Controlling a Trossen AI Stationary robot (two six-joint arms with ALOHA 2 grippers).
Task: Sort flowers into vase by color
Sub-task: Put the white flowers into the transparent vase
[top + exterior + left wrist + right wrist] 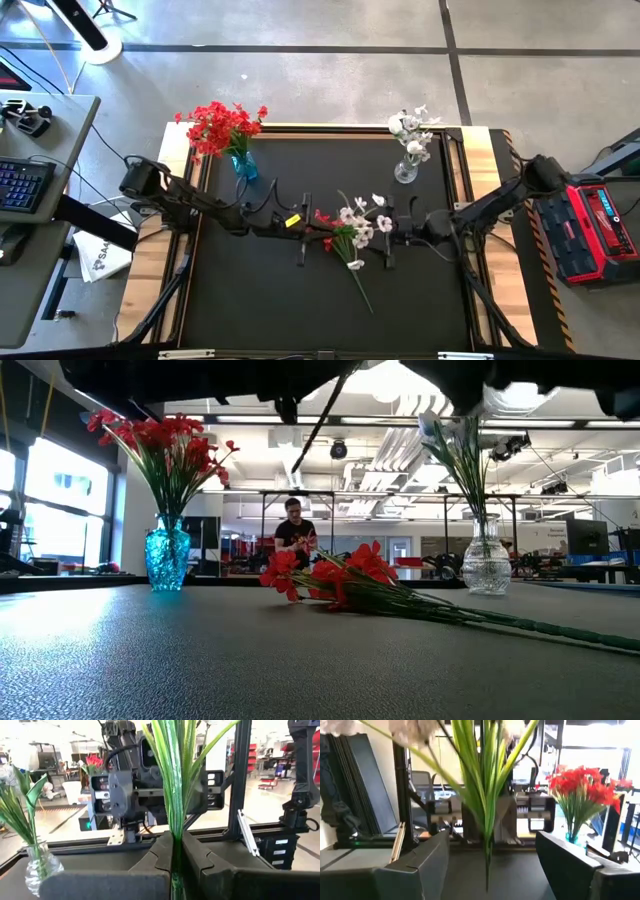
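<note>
A white-blossomed flower sprig (pixel 360 218) with green stems stands upright above the table's middle, and my left gripper (pixel 176 855) is shut on it. My right gripper (pixel 492 865) faces it from the table's right, open, with a finger on each side of the sprig (pixel 482 795) and touching nothing. Red flowers (pixel 330 578) lie flat on the mat below, stems trailing toward the near right. The blue vase (pixel 243 165) at the far left holds red flowers. The clear vase (pixel 406 170) at the far right holds white ones. My left gripper pinches the sprig's bunched green stems (pixel 176 837) between its two fingers. The fingers lie level, coming from the table's left, across the stems. The sprig stands upright with leaves and blossoms above the fingers, and its lower stem end (pixel 486 885) hangs clear of the mat.
The black mat (pixel 250 300) has free room at its near left and near right. A person (pixel 297 530) sits in the room beyond the far edge. A desk with a keyboard (pixel 20 185) stands left of the table, and a red case (pixel 595 225) stands to its right.
</note>
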